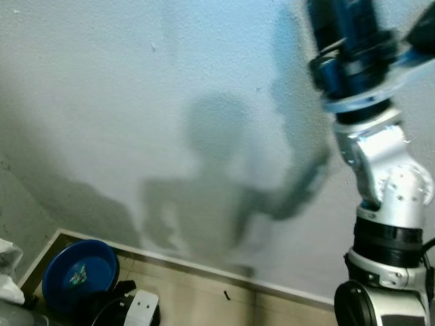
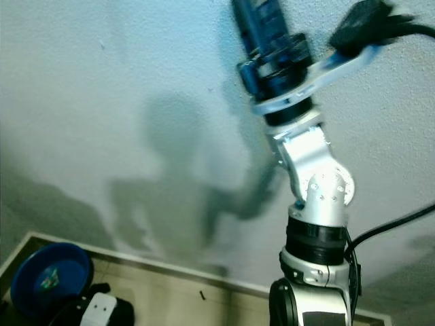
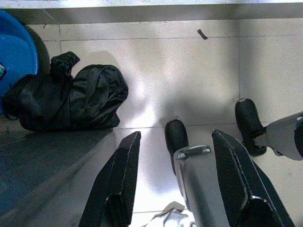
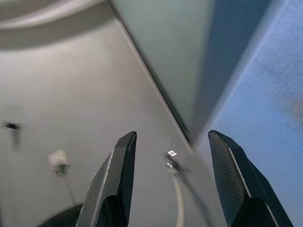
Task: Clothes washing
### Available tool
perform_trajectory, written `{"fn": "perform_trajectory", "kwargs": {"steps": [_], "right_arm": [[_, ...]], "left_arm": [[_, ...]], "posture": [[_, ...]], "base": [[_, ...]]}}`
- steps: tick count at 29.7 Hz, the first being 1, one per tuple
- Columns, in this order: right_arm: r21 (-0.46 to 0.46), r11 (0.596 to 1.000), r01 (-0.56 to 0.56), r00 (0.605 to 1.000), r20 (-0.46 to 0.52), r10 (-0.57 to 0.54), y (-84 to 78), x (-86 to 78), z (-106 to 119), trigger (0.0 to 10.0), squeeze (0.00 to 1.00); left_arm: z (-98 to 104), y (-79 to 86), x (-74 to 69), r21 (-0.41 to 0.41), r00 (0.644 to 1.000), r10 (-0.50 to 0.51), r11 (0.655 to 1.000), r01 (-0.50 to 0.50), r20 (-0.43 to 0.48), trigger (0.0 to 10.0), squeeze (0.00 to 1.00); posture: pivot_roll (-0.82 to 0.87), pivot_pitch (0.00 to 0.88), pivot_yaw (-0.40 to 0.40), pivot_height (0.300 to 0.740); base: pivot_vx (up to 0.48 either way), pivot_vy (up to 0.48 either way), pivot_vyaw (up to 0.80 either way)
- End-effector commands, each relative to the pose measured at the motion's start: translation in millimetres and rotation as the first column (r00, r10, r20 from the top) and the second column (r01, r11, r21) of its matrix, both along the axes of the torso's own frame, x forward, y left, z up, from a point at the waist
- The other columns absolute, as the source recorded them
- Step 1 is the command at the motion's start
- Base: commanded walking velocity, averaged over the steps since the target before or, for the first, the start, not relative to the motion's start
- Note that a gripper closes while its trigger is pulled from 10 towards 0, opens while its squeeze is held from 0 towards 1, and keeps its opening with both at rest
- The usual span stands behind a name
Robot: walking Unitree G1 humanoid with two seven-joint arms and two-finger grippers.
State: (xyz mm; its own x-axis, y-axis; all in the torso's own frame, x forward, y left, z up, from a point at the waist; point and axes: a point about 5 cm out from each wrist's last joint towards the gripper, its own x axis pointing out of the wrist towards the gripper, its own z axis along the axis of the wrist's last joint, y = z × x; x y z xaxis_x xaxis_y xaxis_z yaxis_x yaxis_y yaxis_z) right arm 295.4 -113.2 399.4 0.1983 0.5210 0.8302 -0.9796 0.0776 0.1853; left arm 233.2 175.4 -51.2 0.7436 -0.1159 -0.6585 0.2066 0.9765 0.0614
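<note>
Left eye view, low at the left edge: a blue basin (image 1: 80, 278) sits on the tiled floor (image 1: 204, 295) against the foot of a pale wall (image 1: 136, 102), with something small and pale lying inside it. Just beside the basin lies a crumpled black garment or bag (image 3: 71, 101), the nearest thing to laundry on show, though which it is cannot be told. The left claw (image 3: 177, 179) hangs over the floor near that dark heap, its two black fingers (image 3: 118, 179) spread wide and gripping nothing; beneath them stand the robot's own legs and dark feet (image 3: 176, 135). A small dark scrap (image 3: 202, 34) lies on the tiles by the skirting. Across the middle of the wall falls the robot's shadow (image 1: 217, 183). To the right, the right arm (image 1: 387, 183) is raised high, its silver joints and blue-black wrist filling that side of the frame. The right claw (image 4: 173, 179) points up toward a ceiling corner, fingers likewise spread and empty, with a thin cable (image 4: 177, 194) and a small fitting in its line of sight. No washing machine is on show, so the job seems to be at an early, gathering stage. The next move likely calls for lowering the raised arm, bending toward the floor, and bringing the left claw down onto the dark heap by the basin.
</note>
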Motion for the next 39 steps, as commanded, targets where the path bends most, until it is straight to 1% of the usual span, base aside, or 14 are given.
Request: {"fn": "perform_trajectory", "kwargs": {"steps": [1, 2, 4, 5, 14, 21, 22, 23, 24, 25, 26, 30, 32, 39], "right_arm": [[-0.043, 0.999, 0.019, 0.999, -0.034, -0.02, 3.7, 6.7, -6, 10.0, 0.0], [-0.113, 0.993, 0.02, 0.995, -0.098, -0.031, 14.1, 11.5, -56, 10.0, 0.0], [-0.113, 0.993, 0.02, 0.995, -0.098, -0.031, 14.1, 11.5, -56, 10.0, 0.0], [-0.207, 0.978, -0.011, 0.983, -0.181, -0.028, 26.5, 3.1, -125, 10.0, 0.0], [-0.6, 0.799, -0.026, 0.907, -0.35, -0.234, 23.3, 1.8, -248, 10.0, 0.0], [-0.75, 0.662, 0.002, 0.857, -0.339, -0.387, 18.9, 3.5, -289, 10.0, 0.0], [-0.837, 0.548, 0.019, 0.814, -0.305, -0.494, 15.1, 4.9, -311, 10.0, 0.0], [-0.837, 0.548, 0.019, 0.814, -0.305, -0.494, 15.1, 4.9, -311, 10.0, 0.0], [-0.911, 0.411, 0.029, 0.769, -0.243, -0.592, 10.6, 4.4, -334, 10.0, 0.0], [-0.911, 0.411, 0.029, 0.769, -0.243, -0.592, 10.6, 4.4, -334, 10.0, 0.0], [-0.966, 0.257, 0.019, 0.674, -0.177, -0.718, 3.6, 4.2, -360, 10.0, 0.0], [-0.987, 0.158, 0.005, 0.607, -0.123, -0.785, -1.4, 2.4, -375, 10.0, 0.0], [-0.996, -0.041, -0.079, 0.46, 0.0, -0.888, -14.1, -7.8, -405, 10.0, 0.0], [-0.978, -0.002, -0.209, 0.311, -0.065, -0.948, -18.9, -25.9, -428, 10.0, 0.0]], "left_arm": [[-8, 2.4, -12.1, 0.006, 0.999, 0.009, 1.0, -0.008, -0.036, 10.0, 0.0], [-7, 2.5, -11.2, 0.012, 1.0, 0.006, 1.0, -0.006, -0.026, 10.0, 0.0], [-7, 2.5, -11.2, 0.012, 1.0, 0.006, 1.0, -0.006, -0.026, 10.0, 0.0], [-5, 2.9, -9.7, 0.018, 1.0, 0.004, 1.0, -0.004, -0.011, 10.0, 0.0], [-3, 3.1, -6.8, 0.037, 1.0, -0.015, 0.999, 0.015, 0.004, 10.0, 0.0], [-2, 2.6, -4.8, 0.043, 1.0, -0.028, 0.999, 0.027, 0.012, 10.0, 0.0], [-1, 1.8, -3.8, 0.048, 0.999, -0.037, 0.998, 0.037, 0.016, 10.0, 0.0], [-1, 1.8, -3.8, 0.048, 0.999, -0.037, 0.998, 0.037, 0.016, 10.0, 0.0], [0, 0.4, -3.0, 0.057, 0.999, -0.05, 0.997, 0.049, 0.018, 10.0, 0.0], [0, 0.4, -3.0, 0.057, 0.999, -0.05, 0.997, 0.049, 0.018, 10.0, 0.0], [0, 0.1, -1.3, 0.065, 0.999, -0.038, 0.997, 0.036, 0.021, 10.0, 0.0], [1, 0.5, -0.2, 0.069, 1.0, -0.02, 0.997, 0.019, 0.023, 10.0, 0.0], [3, 1.9, 3.2, 0.041, 0.997, 0.063, 0.997, -0.064, 0.035, 10.0, 0.0], [4, 0.1, 6.9, 0.015, 0.993, 0.108, 0.994, -0.109, 0.037, 10.0, 0.0]], "posture": [[0.0, 0.149, 0.042, 0.74], [0.01, 0.13, 0.034, 0.74], [0.01, 0.13, 0.034, 0.74], [0.01, 0.124, 0.033, 0.74], [0.01, 0.099, 0.031, 0.74], [0.0, 0.093, 0.028, 0.74], [0.0, 0.09, 0.024, 0.74], [0.0, 0.09, 0.024, 0.74], [-0.01, 0.088, 0.019, 0.74], [-0.01, 0.088, 0.019, 0.74], [-0.01, 0.085, 0.015, 0.74], [-0.01, 0.083, 0.014, 0.74], [0.0, 0.076, 0.006, 0.74], [0.01, 0.072, -0.009, 0.74]], "base": [[0.0, 0.0, 0.0], [0.0, 0.0, 0.0], [0.0, 0.0, 0.0], [0.0, 0.0, 0.0], [0.0, 0.0, 0.0], [0.0, 0.0, 0.0], [0.0, 0.0, 0.0], [0.0, 0.0, 0.0], [0.0, 0.0, 0.0], [0.0, 0.0, 0.0], [0.0, 0.0, 0.0], [0.0, 0.0, 0.0], [0.0, 0.0, 0.0], [0.0, 0.0, 0.0]]}}
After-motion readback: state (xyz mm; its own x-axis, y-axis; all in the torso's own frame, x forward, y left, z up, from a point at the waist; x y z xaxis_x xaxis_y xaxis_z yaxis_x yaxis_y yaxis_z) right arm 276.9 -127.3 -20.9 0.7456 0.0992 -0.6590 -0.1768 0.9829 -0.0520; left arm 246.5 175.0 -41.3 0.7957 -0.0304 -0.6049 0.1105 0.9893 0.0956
